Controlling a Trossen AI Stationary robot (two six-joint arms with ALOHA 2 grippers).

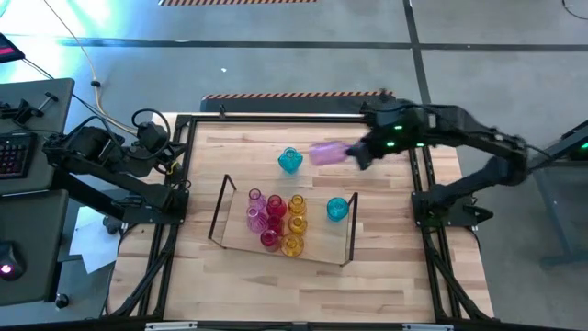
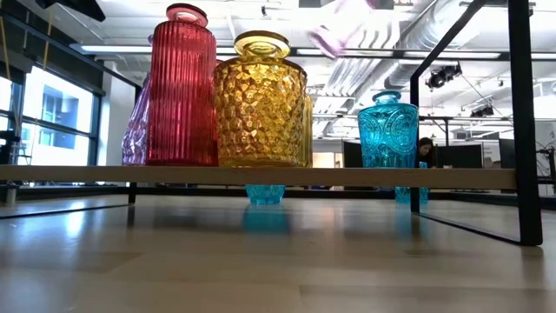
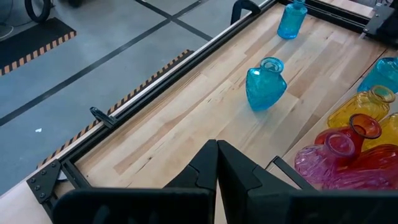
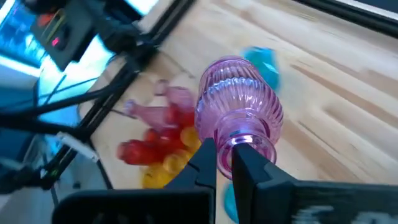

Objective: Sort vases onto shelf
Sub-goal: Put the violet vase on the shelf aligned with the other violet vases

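My right gripper point(image 1: 351, 154) hangs above the table's far middle, shut on a ribbed pink vase point(image 1: 326, 154), which also shows in the right wrist view point(image 4: 239, 99) and blurred at the top of the low view point(image 2: 347, 26). On the shelf point(image 1: 230, 241) stand pink, red and yellow vases point(image 1: 274, 221) and a cyan one point(image 1: 337, 209). A cyan vase point(image 1: 289, 161) stands on the table behind the shelf; another point(image 3: 292, 18) stands farther right. My left gripper point(image 3: 217, 158) is shut on nothing, off the table's left edge. My right gripper pinches the wall of the pink vase's mouth, at the rim point(image 4: 239, 138), between its two fingers point(image 4: 205, 163). The fingers slant down from the table's right. The vase is lifted clear of the table and tipped, its body pointing away from the fingers toward the table's left.
A black metal frame point(image 1: 276, 118) rims the wooden table. The shelf's dark end frames point(image 1: 219, 210) rise at both short ends. Bare wood lies in front of the shelf and at the table's right. A keyboard and desk point(image 1: 14, 152) stand beyond the left arm.
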